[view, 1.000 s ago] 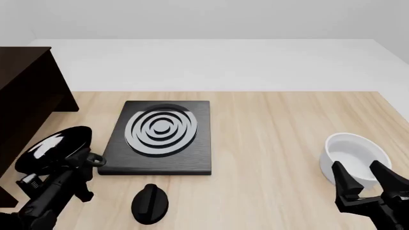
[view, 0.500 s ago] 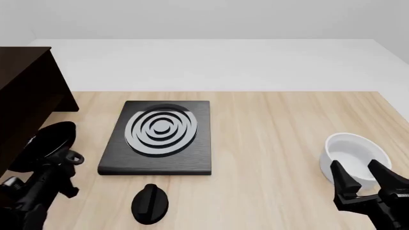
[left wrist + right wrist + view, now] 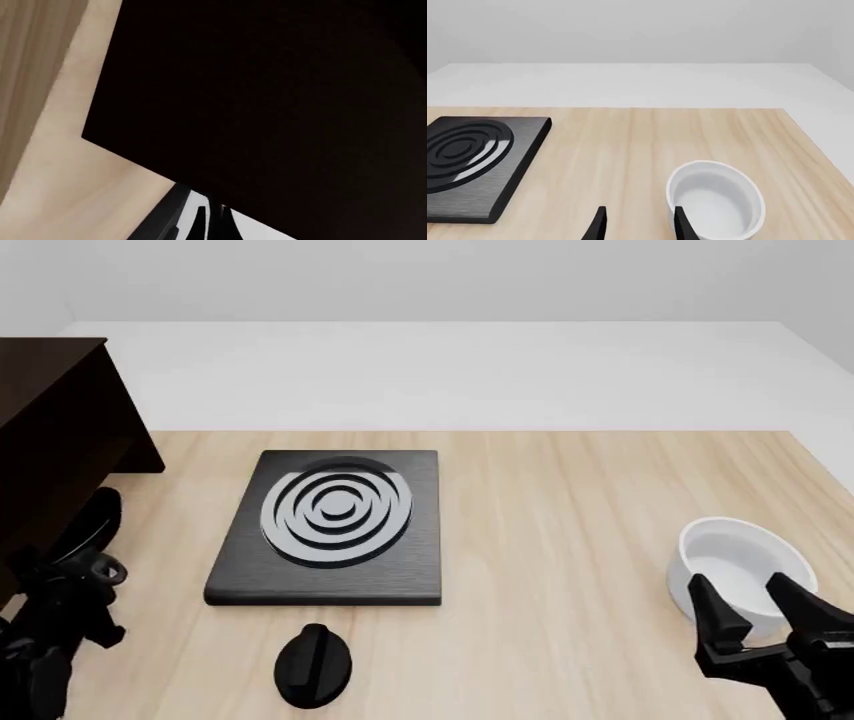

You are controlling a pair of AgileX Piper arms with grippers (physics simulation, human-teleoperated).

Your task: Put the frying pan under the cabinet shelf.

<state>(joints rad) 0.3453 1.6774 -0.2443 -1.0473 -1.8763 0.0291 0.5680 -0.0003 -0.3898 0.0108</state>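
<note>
The left gripper [image 3: 83,562] is pinching the frying pan [image 3: 88,527] by its handle, tilting it edge-on at the cabinet shelf [image 3: 54,440] opening, so insertion is beginning with release remaining, while the right gripper [image 3: 755,602] is idling, jaws spread, beside the white bowl [image 3: 742,558].

Left end effector [image 3: 67,575] displaced toward counter's left edge over last second, carrying frying pan [image 3: 91,525] with it. Pan, earlier fully exposed near black slab's front-left corner, now mostly hidden against cabinet shelf [image 3: 54,440]; only narrow glossy sliver visible at cabinet's lower edge. Left arm now largely cut off at front view's left border. Right end effector [image 3: 754,610] stayed essentially in place beside white bowl.
</note>
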